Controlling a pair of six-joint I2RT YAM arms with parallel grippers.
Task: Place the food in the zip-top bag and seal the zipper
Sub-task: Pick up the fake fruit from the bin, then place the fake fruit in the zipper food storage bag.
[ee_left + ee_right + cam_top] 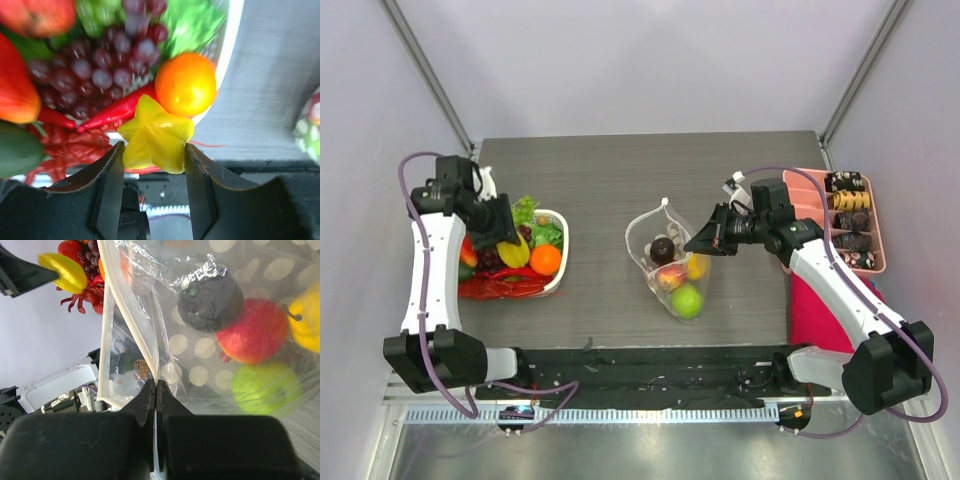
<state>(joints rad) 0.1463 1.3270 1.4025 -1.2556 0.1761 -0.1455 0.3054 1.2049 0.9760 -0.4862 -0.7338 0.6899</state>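
Note:
My left gripper [510, 245] is shut on a yellow star fruit [156, 135], held over the white basket [563, 240] of toy food; the star fruit shows in the top view [515, 250] too. An orange [186, 84], purple grapes [100, 60] and red chillies [112, 112] lie below it. My right gripper [705, 240] is shut on the rim of the dotted zip-top bag [670, 265], pinching it by the white zipper strip [135, 315] and holding the mouth open. Inside the bag are a green apple [265, 387], a red fruit [257, 337], a yellow fruit [305, 322] and a dark round piece [210, 302].
A pink tray [855, 215] of dark and yellow patterned cloth rolls stands at the right, with a red cloth [820, 315] in front of it. The black rail [650, 375] runs along the near table edge.

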